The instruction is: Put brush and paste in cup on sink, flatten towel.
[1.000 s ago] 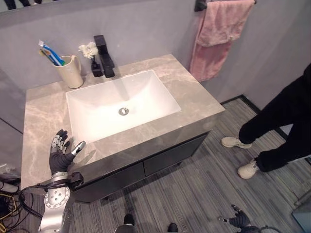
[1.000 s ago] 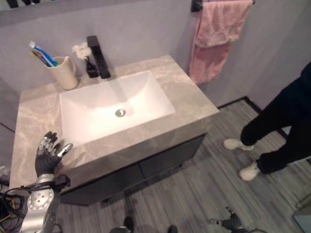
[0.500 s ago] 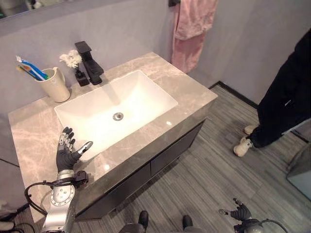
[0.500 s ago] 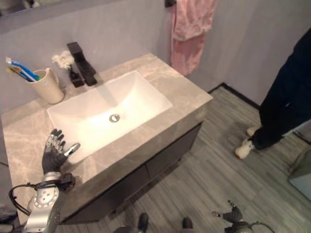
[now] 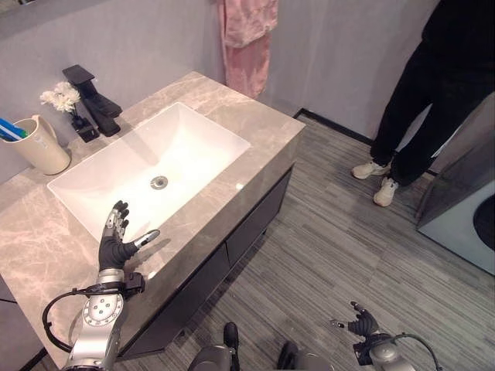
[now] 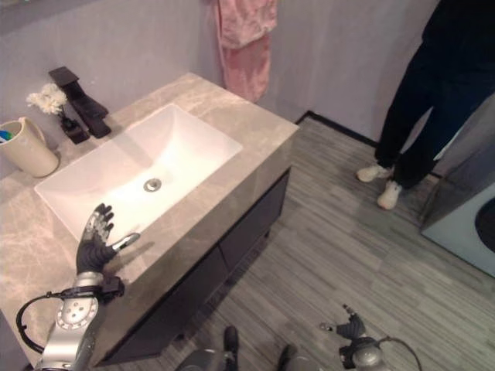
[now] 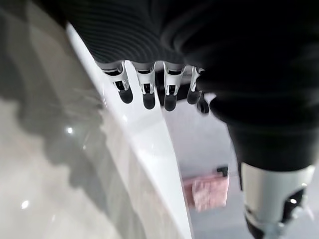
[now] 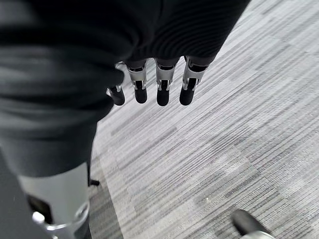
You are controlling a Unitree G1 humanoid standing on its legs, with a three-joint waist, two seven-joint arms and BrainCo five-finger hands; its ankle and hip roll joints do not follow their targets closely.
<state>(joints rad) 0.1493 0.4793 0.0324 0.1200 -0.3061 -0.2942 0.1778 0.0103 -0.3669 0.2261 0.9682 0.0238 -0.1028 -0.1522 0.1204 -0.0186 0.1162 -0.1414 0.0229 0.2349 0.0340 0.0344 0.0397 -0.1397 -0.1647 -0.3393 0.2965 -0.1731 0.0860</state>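
A cream cup [image 5: 32,146] stands at the counter's back left corner, with blue brush ends [image 5: 9,130] sticking out of it. A pink towel [image 5: 248,40] hangs bunched on the wall beyond the counter's far end, and the left wrist view catches that towel [image 7: 206,192] too. My left hand [image 5: 115,245] is open, fingers [image 7: 144,94] straight, above the counter's front strip beside the white basin [image 5: 108,166]. My right hand [image 5: 361,324] hangs low over the floor, open, its fingers [image 8: 162,91] straight and holding nothing.
A black faucet [image 5: 92,101] and a small vase of white flowers [image 5: 61,97] stand behind the basin. A person in dark clothes and light shoes [image 5: 430,93] stands on the striped floor to the right. A grey appliance [image 5: 466,202] sits at the far right.
The camera has swung to the right, so the sink, cup and towel sit further left in the picture. Both hands keep about the same pose.
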